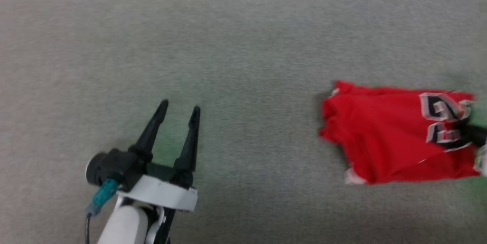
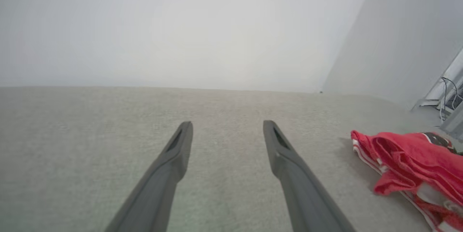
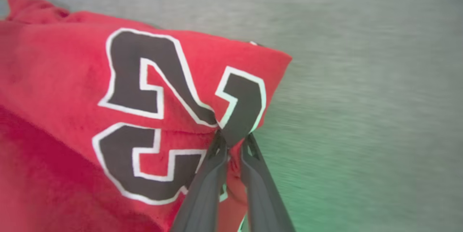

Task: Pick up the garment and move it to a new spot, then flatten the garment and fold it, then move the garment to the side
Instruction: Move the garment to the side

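- two grippers in the head view, so why are they so far apart?
- the left gripper (image 1: 179, 106) hangs low on the left over bare surface (image 1: 243, 46), jaws wide and empty. i'd say it's kept clear. the jersey (image 1: 388, 137) lies folded at the far right, and the right gripper (image 1: 466, 129) meets it at its numbered edge.
- and the left wrist view?
- there the jaws stand wide with nothing between them. the jersey (image 2: 408, 152) is a folded bundle off to the right, well apart from them.
- the right wrist view?
- the jaws are nearly closed, pinching a fold of red cloth right beside the "23". i can't tell whether the jersey is off the surface.
- why grip it at one edge?
- my guess is that a single pinch is enough to carry the jersey to the side. flattening and folding are already done.
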`<state>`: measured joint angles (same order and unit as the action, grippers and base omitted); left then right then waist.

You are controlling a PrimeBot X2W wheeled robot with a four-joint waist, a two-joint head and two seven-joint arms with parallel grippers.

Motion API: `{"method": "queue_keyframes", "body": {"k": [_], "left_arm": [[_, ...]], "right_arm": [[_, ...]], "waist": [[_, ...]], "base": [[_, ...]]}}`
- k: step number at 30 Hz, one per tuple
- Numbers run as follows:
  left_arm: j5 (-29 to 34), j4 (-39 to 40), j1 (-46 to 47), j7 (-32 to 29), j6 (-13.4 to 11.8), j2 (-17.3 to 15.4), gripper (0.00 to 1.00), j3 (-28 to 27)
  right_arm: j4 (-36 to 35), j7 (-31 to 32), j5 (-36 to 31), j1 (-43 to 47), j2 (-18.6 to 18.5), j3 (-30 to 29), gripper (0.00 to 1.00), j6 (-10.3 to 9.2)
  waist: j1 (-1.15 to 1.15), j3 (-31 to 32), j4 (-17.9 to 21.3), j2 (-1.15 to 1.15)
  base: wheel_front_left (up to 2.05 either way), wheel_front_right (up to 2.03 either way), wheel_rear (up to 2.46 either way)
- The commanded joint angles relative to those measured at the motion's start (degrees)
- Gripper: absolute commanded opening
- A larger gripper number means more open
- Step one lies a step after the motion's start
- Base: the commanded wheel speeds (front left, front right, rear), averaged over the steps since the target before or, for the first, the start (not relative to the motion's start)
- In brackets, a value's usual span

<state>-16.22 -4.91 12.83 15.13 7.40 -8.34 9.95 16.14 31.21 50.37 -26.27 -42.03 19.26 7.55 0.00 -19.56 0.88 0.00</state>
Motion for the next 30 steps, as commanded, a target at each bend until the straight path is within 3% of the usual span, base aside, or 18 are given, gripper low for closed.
{"method": "queue_keyframes", "body": {"k": [1,12,19,30], "left_arm": [[0.5,0.2,1.4,0.0,0.1,-0.3,1.00,0.5],[2.0,-0.3,18.3,0.0,0.1,-5.6,1.00,9.0],[2.2,-0.8,29.4,0.0,0.1,-6.8,1.00,12.2],[2.7,-1.1,36.5,0.0,0.1,-9.3,1.00,14.6]], "right_arm": [[0.4,-1.3,0.4,0.0,-1.1,-1.0,0.00,-0.13],[11.0,-14.6,1.7,-6.9,-7.3,-9.4,0.00,-0.12],[20.5,-18.8,-0.8,-17.3,-8.8,-7.4,0.00,-0.12],[40.7,-29.9,-7.0,-32.2,-5.2,-4.8,0.00,-0.12]], "waist": [[0.00,-2.2,3.5,0.00],[0.00,-13.5,11.4,0.00],[0.00,-19.2,12.8,0.00],[0.00,-23.7,12.8,0.00]], "base": [[0.00,0.00,0.00],[0.00,0.00,0.00],[0.00,0.00,0.00],[0.00,0.00,0.00]]}}
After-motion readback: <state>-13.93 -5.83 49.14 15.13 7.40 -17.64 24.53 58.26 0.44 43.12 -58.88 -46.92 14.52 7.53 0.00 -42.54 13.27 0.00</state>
